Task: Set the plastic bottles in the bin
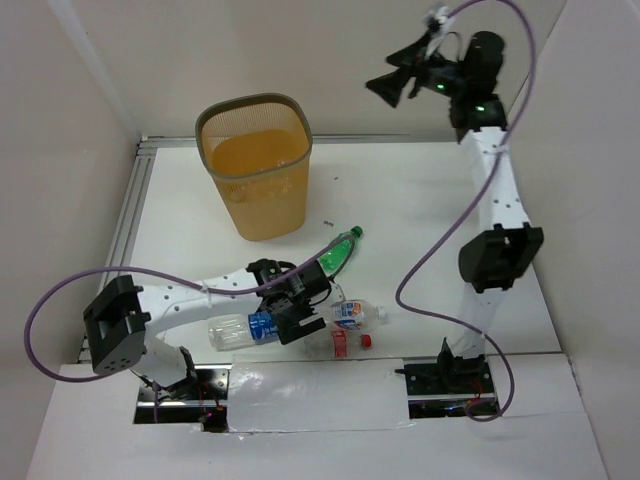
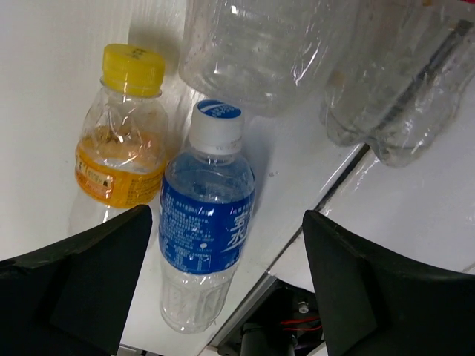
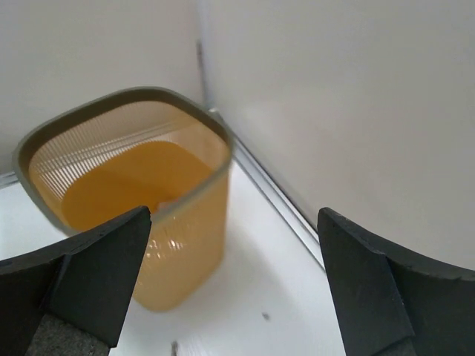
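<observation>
Left gripper (image 2: 226,274) wide open over a clear, blue-labelled plastic bottle (image 2: 206,230) lying on the white tabletop (image 1: 400,200), right gripper (image 3: 230,289) open and empty, raised near the orange mesh bin (image 1: 265,205).

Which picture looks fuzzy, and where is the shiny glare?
Right wrist view: the bin looks a bit soft and blurry, mostly at its rim. Left wrist view: sharp, with white glints on the clear bottle. Top view: even light, only faint shadows.
</observation>
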Robot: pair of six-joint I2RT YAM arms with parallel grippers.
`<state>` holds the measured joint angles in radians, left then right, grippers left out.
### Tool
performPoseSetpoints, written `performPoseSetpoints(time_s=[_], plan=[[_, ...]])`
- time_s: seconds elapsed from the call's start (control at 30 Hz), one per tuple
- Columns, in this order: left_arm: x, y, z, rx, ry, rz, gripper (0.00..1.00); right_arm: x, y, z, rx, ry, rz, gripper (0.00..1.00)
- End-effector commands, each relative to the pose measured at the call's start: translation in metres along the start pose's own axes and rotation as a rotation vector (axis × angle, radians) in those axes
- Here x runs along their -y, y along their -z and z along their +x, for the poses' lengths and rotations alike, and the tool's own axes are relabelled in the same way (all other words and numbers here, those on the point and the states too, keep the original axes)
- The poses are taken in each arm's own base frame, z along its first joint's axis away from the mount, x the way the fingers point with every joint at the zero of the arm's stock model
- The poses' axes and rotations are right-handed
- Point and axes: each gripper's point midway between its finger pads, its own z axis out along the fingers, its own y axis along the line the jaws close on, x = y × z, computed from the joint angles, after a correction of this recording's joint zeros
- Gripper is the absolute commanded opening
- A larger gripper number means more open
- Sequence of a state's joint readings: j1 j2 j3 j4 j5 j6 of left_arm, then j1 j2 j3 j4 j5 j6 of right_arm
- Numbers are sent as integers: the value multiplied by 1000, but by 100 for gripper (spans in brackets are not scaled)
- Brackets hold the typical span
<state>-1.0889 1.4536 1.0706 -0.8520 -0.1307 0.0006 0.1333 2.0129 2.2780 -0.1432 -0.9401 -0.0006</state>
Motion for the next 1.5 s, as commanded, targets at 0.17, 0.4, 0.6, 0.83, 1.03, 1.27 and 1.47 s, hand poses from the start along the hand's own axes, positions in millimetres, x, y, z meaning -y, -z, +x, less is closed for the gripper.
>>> performPoseSetpoints(time_s=[0.17, 0.4, 0.6, 0.83, 1.03, 1.27, 1.47], plan=[[0, -36, 8, -104, -35, -5, 90, -5, 110, 0, -58, -27, 40, 100], [-13, -60, 12, -199, -23, -94, 90, -41, 149, 7, -95, -4, -2, 100], [-18, -72, 11, -242, -17, -134, 84, -51, 168, 28, -117, -37, -10, 100], [-18, -66, 7, -225, 5, -138, 24, -65, 172, 35, -134, -20, -34, 100], [-21, -35, -2, -175, 58, -154, 0, -68, 179, 50, -162, -16, -35, 100], [-24, 27, -22, -56, 115, -184, 0, -72, 182, 75, -197, -49, -49, 100], [-16, 121, -74, 249, 134, -87, 0, -62, 190, 103, -287, -28, 0, 100]])
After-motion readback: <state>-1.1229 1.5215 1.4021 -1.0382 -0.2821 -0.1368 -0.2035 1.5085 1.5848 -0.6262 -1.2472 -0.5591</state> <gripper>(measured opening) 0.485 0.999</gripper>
